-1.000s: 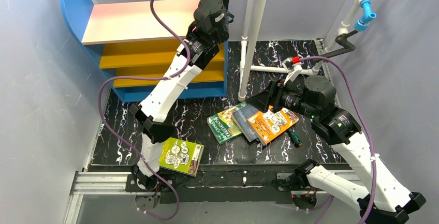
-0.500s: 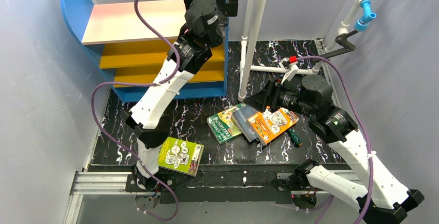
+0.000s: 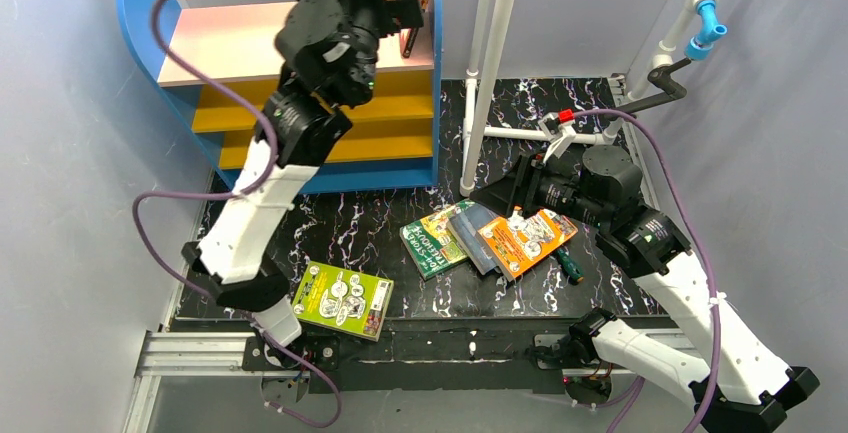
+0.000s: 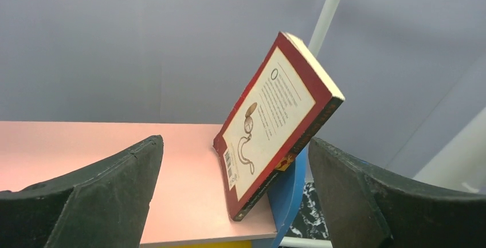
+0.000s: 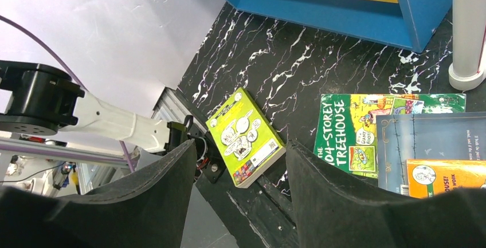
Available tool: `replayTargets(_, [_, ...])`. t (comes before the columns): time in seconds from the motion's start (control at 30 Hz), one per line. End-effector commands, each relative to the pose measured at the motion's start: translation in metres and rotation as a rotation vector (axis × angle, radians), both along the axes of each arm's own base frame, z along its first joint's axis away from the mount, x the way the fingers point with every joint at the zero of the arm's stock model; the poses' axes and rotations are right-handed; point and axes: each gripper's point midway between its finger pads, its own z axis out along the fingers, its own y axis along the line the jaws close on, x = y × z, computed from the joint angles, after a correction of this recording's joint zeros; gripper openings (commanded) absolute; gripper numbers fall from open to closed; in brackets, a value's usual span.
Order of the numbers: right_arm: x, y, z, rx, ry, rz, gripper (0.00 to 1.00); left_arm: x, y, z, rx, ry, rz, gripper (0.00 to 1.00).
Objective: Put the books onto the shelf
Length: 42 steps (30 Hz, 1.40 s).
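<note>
Red book point(image 4: 269, 122) stands tilted on shelf point(image 4: 114, 156) top, 3 o'clock end; our left hand point(image 4: 235, 141) spread, off it. Right hand point(image 5: 240, 145) spread, empty. Next, we reckon: lime book point(image 3: 342, 298), 7 o'clock.

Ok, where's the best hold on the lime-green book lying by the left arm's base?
Probably its near edge, approached low from the arms' side. The lime-green book lies flat on the mat, leaving nothing to pinch from above, but that edge seems to reach past the mat onto the black strip.
</note>
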Motion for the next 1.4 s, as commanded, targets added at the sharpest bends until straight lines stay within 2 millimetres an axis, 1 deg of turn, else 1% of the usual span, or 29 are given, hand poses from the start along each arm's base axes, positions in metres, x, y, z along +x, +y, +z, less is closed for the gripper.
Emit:
replayTargets(0.0, [-0.003,0.002,0.011,0.038,-0.036,0.013,0.66,-0.034,0.022,0.026,-0.066,-0.039,-0.047,0.98])
replayTargets(0.07, [-0.002,0.002,0.01,0.035,-0.035,0.014,0.66,-0.041,0.03,0.019,-0.034,-0.016,-0.034,0.98])
replayTargets(0.1, [-0.002,0.003,0.009,0.032,-0.033,0.017,0.66,-0.048,0.039,0.016,-0.024,-0.001,-0.022,0.98])
replayTargets(0.17, [-0.001,0.003,0.006,0.025,-0.031,0.019,0.66,-0.058,0.053,-0.001,0.004,0.046,-0.001,0.98])
replayTargets(0.27, [0.0,0.004,0.0,0.006,-0.024,0.02,0.66,-0.077,0.079,-0.036,0.023,0.14,0.031,0.98])
replayTargets(0.33, [0.001,0.005,-0.006,-0.016,-0.019,0.02,0.66,-0.093,0.097,-0.062,0.015,0.211,0.047,0.98])
replayTargets(0.4, [0.002,0.006,-0.014,-0.046,-0.01,0.024,0.65,-0.109,0.116,-0.102,0.062,0.318,0.071,0.98])
replayTargets(0.43, [0.002,0.008,-0.018,-0.06,-0.005,0.027,0.65,-0.118,0.126,-0.11,0.035,0.34,0.081,0.98])
replayTargets(0.5, [0.001,0.011,-0.028,-0.089,0.006,0.035,0.65,-0.137,0.141,-0.15,0.053,0.459,0.093,0.98])
replayTargets(0.53, [0.0,0.014,-0.034,-0.101,0.014,0.041,0.65,-0.146,0.145,-0.168,0.056,0.516,0.085,0.98])
replayTargets(0.6, [-0.003,0.021,-0.047,-0.13,0.034,0.053,0.65,-0.164,0.148,-0.204,0.032,0.634,0.073,0.98])
replayTargets(0.7, [-0.008,0.031,-0.07,-0.182,0.069,0.058,0.64,-0.187,0.145,-0.261,-0.019,0.819,0.069,0.98])
replayTargets(0.73, [-0.012,0.036,-0.078,-0.197,0.08,0.066,0.64,-0.194,0.142,-0.281,-0.048,0.878,0.072,0.98])
replayTargets(0.8, [-0.016,0.041,-0.097,-0.246,0.115,0.057,0.63,-0.207,0.132,-0.314,-0.092,0.983,0.055,0.98])
replayTargets(0.83, [-0.016,0.042,-0.106,-0.281,0.126,0.041,0.63,-0.213,0.125,-0.326,-0.129,1.035,0.044,0.98])
replayTargets(0.9, [-0.022,0.046,-0.121,-0.36,0.142,0.048,0.61,-0.223,0.117,-0.349,-0.154,1.118,0.039,0.98])
replayTargets(0.97, [-0.027,0.049,-0.133,-0.486,0.105,0.042,0.61,-0.233,0.116,-0.37,-0.227,1.203,0.107,0.98])
replayTargets(1.03, [-0.035,0.062,-0.14,-0.558,0.099,0.09,0.61,-0.245,0.115,-0.389,-0.259,1.285,0.148,0.98])
replayTargets(1.07, [-0.039,0.071,-0.144,-0.562,0.111,0.123,0.62,-0.252,0.117,-0.401,-0.273,1.323,0.181,0.98])
replayTargets(1.1, [-0.041,0.084,-0.144,-0.528,0.114,0.161,0.62,-0.258,0.118,-0.41,-0.29,1.353,0.204,0.98])
replayTargets(1.13, [-0.046,0.092,-0.144,-0.503,0.124,0.195,0.63,-0.264,0.12,-0.418,-0.311,1.375,0.227,0.98])
replayTargets(1.17, [-0.046,0.107,-0.143,-0.453,0.122,0.223,0.64,-0.268,0.124,-0.427,-0.336,1.39,0.262,0.98])
replayTargets(1.2, [-0.049,0.117,-0.145,-0.421,0.135,0.255,0.65,-0.272,0.128,-0.434,-0.357,1.399,0.291,0.98])
replayTargets(1.3, [-0.051,0.142,-0.149,-0.352,0.184,0.317,0.67,-0.283,0.143,-0.457,-0.422,1.397,0.377,0.98])
replayTargets(1.37, [-0.05,0.156,-0.157,-0.305,0.24,0.352,0.68,-0.285,0.149,-0.473,-0.461,1.392,0.429,0.98])
